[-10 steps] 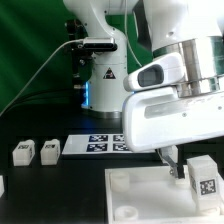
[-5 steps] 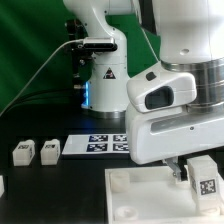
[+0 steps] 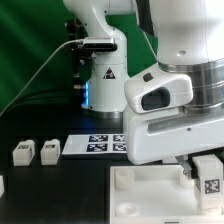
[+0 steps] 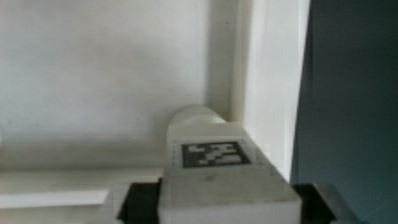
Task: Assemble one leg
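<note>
My gripper (image 3: 200,170) is shut on a leg (image 3: 209,172), a chunky white block with a black-and-white marker, and holds it over the right part of the large white square piece (image 3: 150,196). In the wrist view the leg (image 4: 217,160) sits between the two dark fingers (image 4: 139,203), marker facing the camera, close to the raised rim of the square piece (image 4: 107,90). Two more legs (image 3: 24,152) (image 3: 50,150) stand at the exterior view's left.
The marker board (image 3: 95,144) lies behind the square piece, in front of the robot base (image 3: 100,80). The bulky white wrist housing hides much of the exterior view's right. A white edge (image 3: 2,186) shows at the far left.
The gripper with the leg has stayed in about the same place over the square piece. The other legs have not moved.
</note>
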`<state>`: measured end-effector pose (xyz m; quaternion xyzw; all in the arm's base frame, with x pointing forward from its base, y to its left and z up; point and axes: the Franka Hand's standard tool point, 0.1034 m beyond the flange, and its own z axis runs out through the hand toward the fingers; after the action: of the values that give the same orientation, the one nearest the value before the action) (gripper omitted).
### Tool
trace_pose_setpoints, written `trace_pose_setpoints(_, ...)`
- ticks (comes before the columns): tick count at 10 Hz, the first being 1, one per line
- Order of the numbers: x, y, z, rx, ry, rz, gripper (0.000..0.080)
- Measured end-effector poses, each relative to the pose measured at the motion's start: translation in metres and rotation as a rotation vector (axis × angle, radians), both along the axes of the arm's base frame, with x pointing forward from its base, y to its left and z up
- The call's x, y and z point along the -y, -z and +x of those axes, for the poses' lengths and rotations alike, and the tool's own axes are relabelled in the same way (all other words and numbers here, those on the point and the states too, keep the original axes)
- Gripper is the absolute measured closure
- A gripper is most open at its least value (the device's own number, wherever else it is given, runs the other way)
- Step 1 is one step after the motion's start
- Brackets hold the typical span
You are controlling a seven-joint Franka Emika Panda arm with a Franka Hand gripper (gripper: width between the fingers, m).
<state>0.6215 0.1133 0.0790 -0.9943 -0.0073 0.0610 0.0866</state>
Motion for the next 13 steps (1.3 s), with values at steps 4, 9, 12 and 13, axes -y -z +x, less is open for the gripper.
trace_pose_setpoints(4, -0.002, 0.001, 0.002, -0.089, 0.589, -0.057, 0.0505)
trace_pose_setpoints(9, -0.008, 0.003, 0.008, -0.241, 1.343, -0.059, 0.0505)
trace_pose_setpoints(12, -0.008, 0.004, 0.007, -0.25, 1.382, -0.065, 0.0411)
trace_pose_setpoints(13, -0.008, 0.004, 0.007, -0.249, 1.378, -0.065, 0.0274)
